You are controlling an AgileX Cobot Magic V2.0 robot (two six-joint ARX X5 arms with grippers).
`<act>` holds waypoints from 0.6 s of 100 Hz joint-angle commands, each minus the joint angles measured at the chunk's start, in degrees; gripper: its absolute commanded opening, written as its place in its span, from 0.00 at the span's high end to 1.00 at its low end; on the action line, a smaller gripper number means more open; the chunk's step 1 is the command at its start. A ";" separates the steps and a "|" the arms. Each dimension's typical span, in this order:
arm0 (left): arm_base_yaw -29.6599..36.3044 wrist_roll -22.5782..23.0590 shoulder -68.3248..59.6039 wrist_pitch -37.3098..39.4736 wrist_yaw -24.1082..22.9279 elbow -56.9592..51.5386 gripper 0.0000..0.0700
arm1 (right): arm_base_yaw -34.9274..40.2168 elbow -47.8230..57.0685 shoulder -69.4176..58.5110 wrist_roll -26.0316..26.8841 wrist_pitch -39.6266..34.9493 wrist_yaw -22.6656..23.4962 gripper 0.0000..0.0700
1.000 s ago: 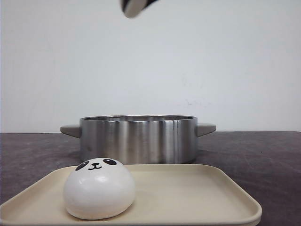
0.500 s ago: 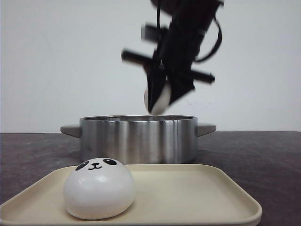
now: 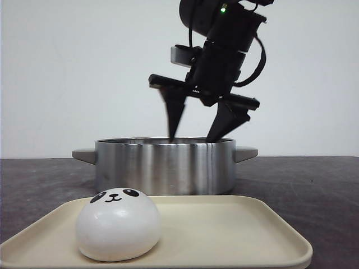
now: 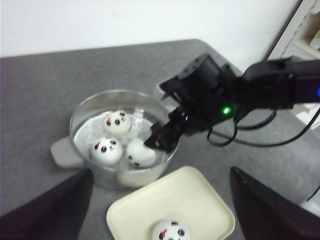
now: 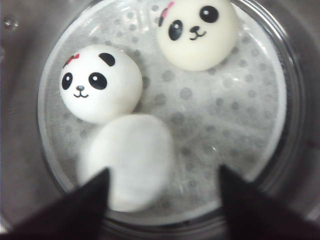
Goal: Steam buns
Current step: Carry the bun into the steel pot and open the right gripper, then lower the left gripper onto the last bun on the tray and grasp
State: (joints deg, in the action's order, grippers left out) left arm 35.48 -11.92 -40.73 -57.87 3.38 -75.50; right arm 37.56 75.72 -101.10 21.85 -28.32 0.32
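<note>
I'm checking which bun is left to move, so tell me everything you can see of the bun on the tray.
The bun on the tray is a smooth, matte white dome with black panda eyes, a small nose and a smile, the face turned up toward the front camera. It sits upright on the left part of the cream tray, in front of the steel pot and apart from it. Nothing else touches it; neither gripper is near.

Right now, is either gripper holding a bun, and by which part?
Nothing is held. The right gripper is open above the pot; the left gripper is open and empty.
</note>
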 commanded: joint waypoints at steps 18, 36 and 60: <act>0.39 -1.84 -2.34 0.44 1.62 4.83 0.28 | 3.34 2.03 14.03 -0.48 -0.09 -0.52 0.98; 0.42 -4.09 -4.68 2.99 6.69 13.92 0.28 | 9.57 2.03 26.08 -0.42 -0.66 -0.44 0.99; 3.10 -7.19 -13.46 9.29 13.22 22.80 0.26 | 17.55 2.03 35.58 -0.20 -1.49 -6.97 0.99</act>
State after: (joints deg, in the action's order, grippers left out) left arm 37.34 -18.06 -51.51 -50.17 15.99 -52.29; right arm 53.67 76.73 -65.56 21.63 -29.50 -4.84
